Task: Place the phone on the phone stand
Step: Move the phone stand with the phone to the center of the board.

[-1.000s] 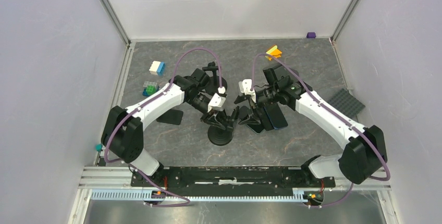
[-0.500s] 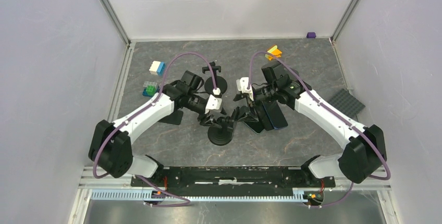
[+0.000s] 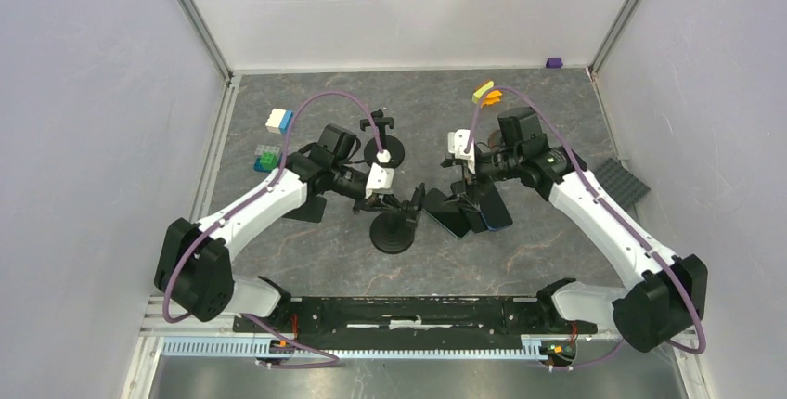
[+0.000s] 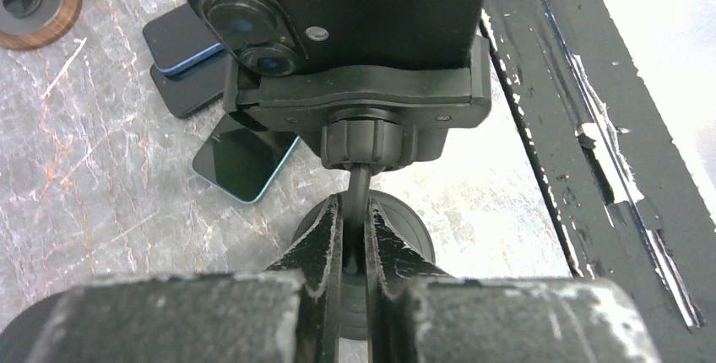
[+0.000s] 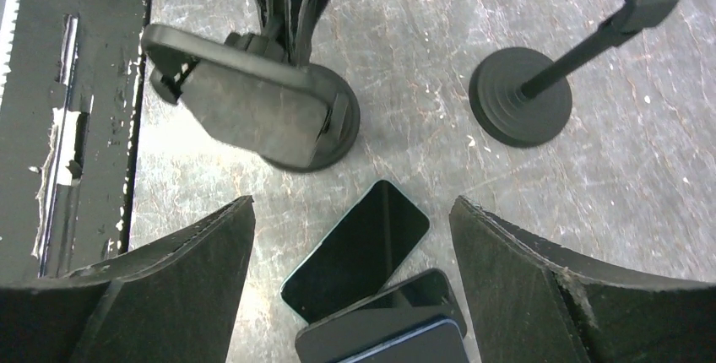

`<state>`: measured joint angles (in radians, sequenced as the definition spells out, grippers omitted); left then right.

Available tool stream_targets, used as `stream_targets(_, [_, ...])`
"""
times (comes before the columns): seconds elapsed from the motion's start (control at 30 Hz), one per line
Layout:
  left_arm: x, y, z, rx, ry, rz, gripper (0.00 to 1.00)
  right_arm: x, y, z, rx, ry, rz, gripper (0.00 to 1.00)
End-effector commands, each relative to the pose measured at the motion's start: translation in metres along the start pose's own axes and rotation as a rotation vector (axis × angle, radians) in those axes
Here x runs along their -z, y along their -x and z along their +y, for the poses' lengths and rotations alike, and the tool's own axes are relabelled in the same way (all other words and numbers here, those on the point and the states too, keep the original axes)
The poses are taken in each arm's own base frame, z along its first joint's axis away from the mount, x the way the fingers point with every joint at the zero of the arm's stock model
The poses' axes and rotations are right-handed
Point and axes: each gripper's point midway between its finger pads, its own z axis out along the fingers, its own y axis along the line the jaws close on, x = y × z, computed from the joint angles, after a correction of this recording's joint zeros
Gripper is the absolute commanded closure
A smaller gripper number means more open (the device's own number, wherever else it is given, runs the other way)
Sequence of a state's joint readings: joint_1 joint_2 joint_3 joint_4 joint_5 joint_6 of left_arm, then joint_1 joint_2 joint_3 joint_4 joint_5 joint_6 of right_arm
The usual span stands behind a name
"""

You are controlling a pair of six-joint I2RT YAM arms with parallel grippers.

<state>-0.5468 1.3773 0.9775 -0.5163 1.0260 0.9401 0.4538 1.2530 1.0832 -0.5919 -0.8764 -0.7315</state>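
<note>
Grey marbled table [image 3: 520,260], enclosed by white walls [image 3: 408,9], carries all items. Near its centre the phone stand [image 3: 393,237] rests on a round black base. The phone [image 4: 355,8] sits clamped in the stand's cradle, its camera lenses facing the left wrist view. The left claw [image 4: 353,211] is pinched narrow on the stand's thin stem, just below the cradle's joint, with one finger on each side. The right claw [image 5: 350,207] hangs spread wide and holds nothing. It is above three spare phones [image 5: 359,249], which lie flat and overlapping just beside the stand's base. A second stand [image 5: 519,97] is farther back on the table.
</note>
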Motion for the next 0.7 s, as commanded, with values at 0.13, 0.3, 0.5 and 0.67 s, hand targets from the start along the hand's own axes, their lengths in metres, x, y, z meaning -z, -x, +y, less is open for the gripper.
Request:
stream_targets(0.13, [0.047,0.017,0.014,-0.049,-0.046,-0.01,0.98,0.02,-0.01,0.003,0.004,-0.061,0.016,0.1])
stream_targets(0.3, [0.08,0.012,0.029,-0.059,-0.048,0.002,0.98,0.02,-0.02,0.003,-0.018,-0.067,0.029,0.1])
stream_targets(0.5, [0.108,0.003,0.055,-0.09,-0.015,-0.01,0.98,0.016,-0.03,0.003,-0.049,-0.067,0.033,0.1])
stream_targets(0.67, [0.116,-0.001,0.073,-0.097,-0.02,-0.065,0.98,0.01,-0.037,0.001,-0.076,-0.061,0.033,0.1])
